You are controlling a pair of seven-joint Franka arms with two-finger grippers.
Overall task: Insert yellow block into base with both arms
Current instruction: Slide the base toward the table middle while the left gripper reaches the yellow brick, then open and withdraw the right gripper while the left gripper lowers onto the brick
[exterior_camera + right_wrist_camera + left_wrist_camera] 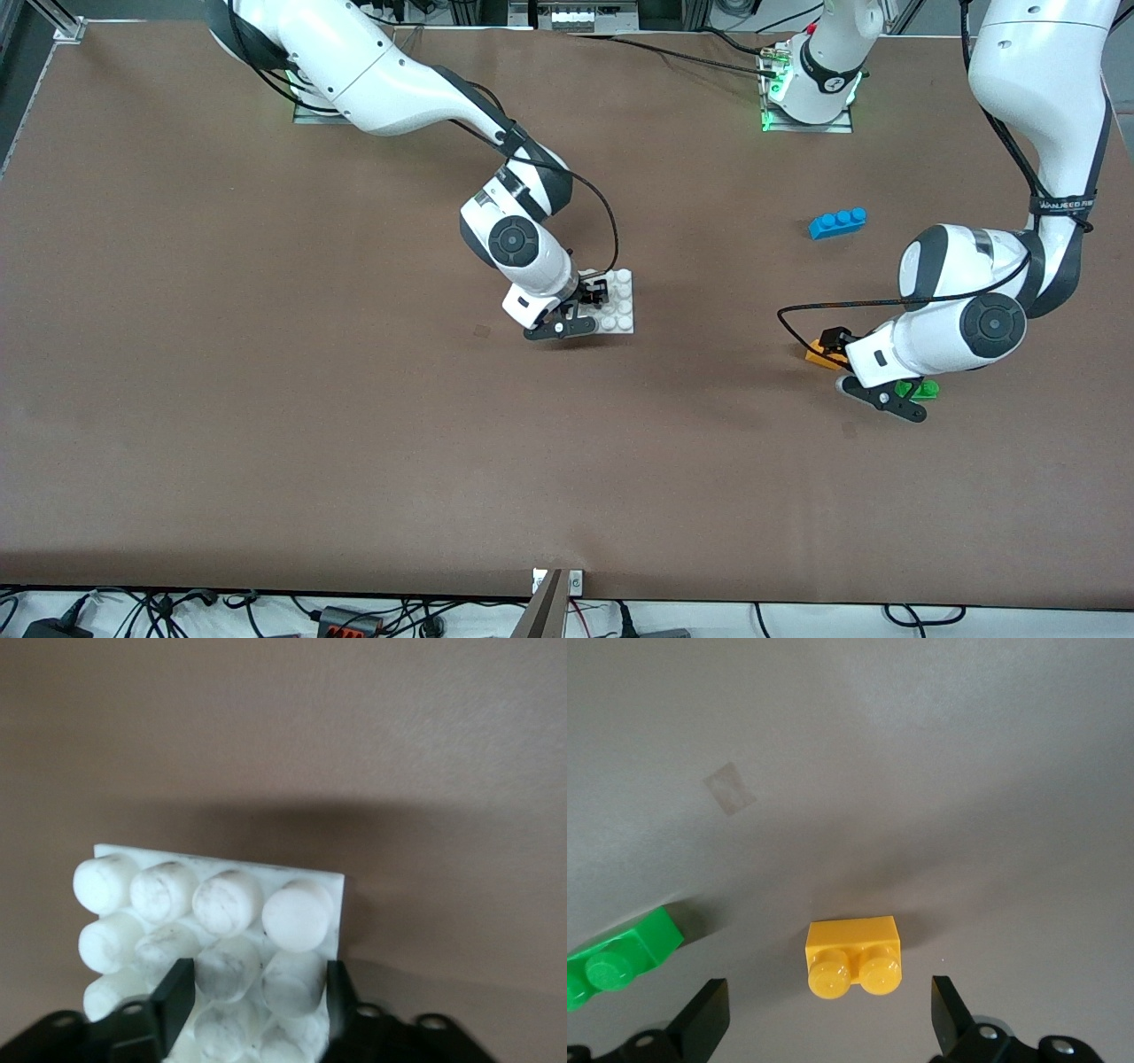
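Observation:
The yellow block (822,357) lies on the table toward the left arm's end. In the left wrist view it (852,957) sits between the spread black fingers, just ahead of their tips, untouched. My left gripper (829,347) (830,1019) is open and well above it. The white studded base (625,306) lies near the table's middle. My right gripper (595,297) (252,992) is down on it. Its fingers (177,992) straddle two columns of studs, one finger at the base's edge (221,865).
A green two-stud brick (919,388) (616,961) lies close beside the yellow block, partly under the left hand. A blue three-stud brick (837,222) lies farther from the front camera, toward the left arm's base. A faint square mark (730,787) shows on the table.

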